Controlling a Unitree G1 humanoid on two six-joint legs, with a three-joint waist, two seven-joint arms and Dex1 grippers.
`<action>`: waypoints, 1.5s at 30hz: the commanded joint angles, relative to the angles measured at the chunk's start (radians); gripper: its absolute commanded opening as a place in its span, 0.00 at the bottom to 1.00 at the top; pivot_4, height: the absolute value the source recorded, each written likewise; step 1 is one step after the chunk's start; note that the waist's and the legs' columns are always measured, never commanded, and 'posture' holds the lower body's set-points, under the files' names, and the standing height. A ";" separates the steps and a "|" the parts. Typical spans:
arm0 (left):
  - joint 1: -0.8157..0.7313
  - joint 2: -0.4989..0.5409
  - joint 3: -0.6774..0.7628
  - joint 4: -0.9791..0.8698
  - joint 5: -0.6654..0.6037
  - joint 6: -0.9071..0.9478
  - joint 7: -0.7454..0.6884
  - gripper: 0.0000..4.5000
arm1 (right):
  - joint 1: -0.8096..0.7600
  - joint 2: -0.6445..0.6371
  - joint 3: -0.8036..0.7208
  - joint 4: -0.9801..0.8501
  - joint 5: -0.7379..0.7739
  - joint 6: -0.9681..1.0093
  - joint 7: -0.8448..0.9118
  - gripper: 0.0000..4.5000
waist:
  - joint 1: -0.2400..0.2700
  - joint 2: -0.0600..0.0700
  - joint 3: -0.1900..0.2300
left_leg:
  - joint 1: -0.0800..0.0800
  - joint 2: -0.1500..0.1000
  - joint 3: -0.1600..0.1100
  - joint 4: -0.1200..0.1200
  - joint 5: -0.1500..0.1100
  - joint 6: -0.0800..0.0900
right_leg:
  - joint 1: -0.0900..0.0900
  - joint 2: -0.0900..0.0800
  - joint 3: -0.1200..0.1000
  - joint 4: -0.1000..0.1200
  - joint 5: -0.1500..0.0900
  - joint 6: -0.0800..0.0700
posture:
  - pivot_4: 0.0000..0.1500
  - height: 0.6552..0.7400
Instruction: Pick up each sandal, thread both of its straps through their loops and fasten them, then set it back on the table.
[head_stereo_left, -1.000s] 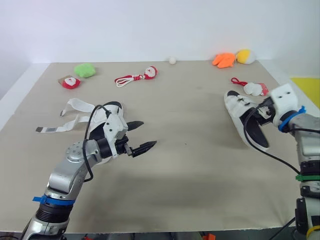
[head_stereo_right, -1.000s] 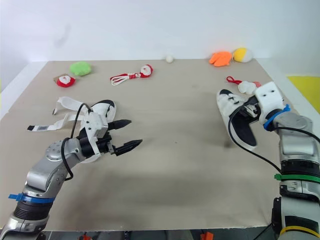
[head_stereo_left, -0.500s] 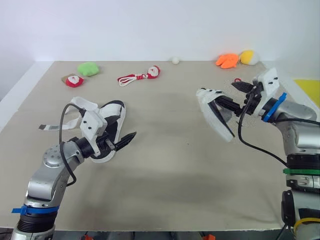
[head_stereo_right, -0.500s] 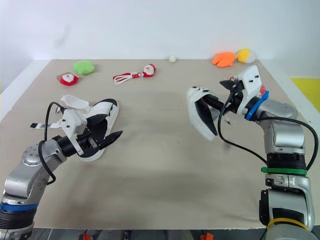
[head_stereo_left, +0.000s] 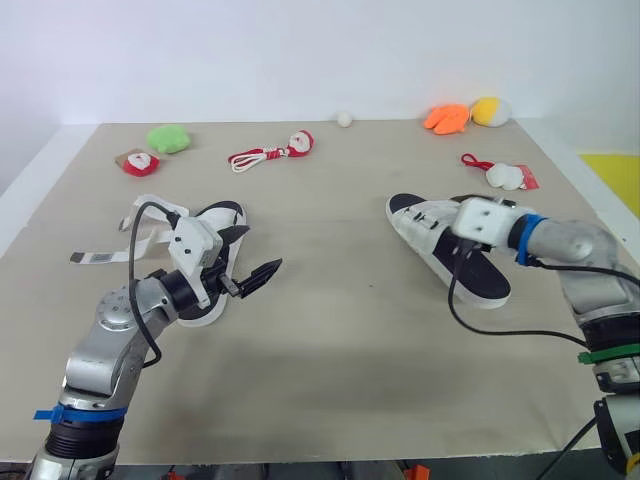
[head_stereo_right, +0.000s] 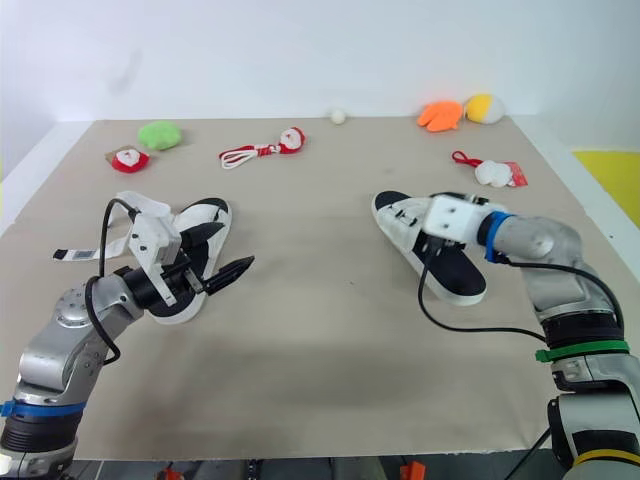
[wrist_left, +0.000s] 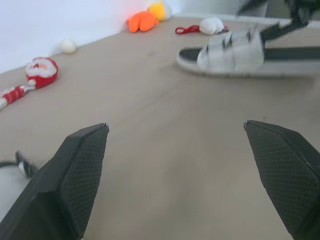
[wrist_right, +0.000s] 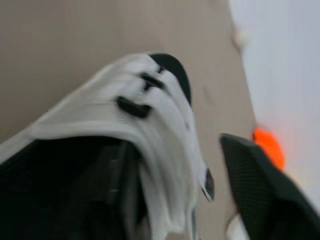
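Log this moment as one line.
left gripper: jaws open, beside left sandal | left sandal: straps loose | right gripper: at right sandal | right sandal: flat on table

R gripper (head_stereo_left: 458, 240): mostly hidden behind its own wrist box, down at the right sandal (head_stereo_left: 412, 214), so can't tell its grip. R wrist cam: that sandal's a smear, and its dark footbed is cut off at the frame edge. Now the left sandal (head_stereo_left: 225, 222): near side hidden behind my L gripper (head_stereo_left: 262, 250). L wrist cam: right sandal is blurred, heel end runs off frame. Tiny white ball (head_stereo_left: 344, 119) at the far edge is too small to ID.
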 joint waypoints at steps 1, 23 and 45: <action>-0.027 -0.004 -0.005 0.004 0.005 -0.028 -0.006 1.00 | -0.048 -0.032 0.074 0.057 -0.211 -0.118 -0.165 0.19 | 0.001 0.000 0.000 | 0.000 0.000 0.000 0.000 0.000 -0.001 | 0.000 0.000 0.000 0.000 0.001 0.000 | 1.00 1.00; -0.045 -0.013 -0.020 0.024 0.002 -0.037 -0.015 1.00 | -0.045 -0.174 0.002 0.190 -0.283 -0.091 -0.397 0.01 | 0.002 0.000 0.001 | -0.001 -0.001 0.000 0.000 0.005 -0.004 | 0.000 -0.001 0.001 -0.001 0.004 0.001 | 1.00 1.00; -0.039 -0.015 -0.025 0.031 0.001 -0.046 -0.026 1.00 | 0.125 -0.250 -0.097 -0.004 0.012 -0.051 0.007 0.99 | 0.001 0.000 0.001 | -0.001 -0.001 0.000 0.000 0.009 -0.002 | 0.000 -0.001 0.001 -0.001 0.008 0.003 | 1.00 1.00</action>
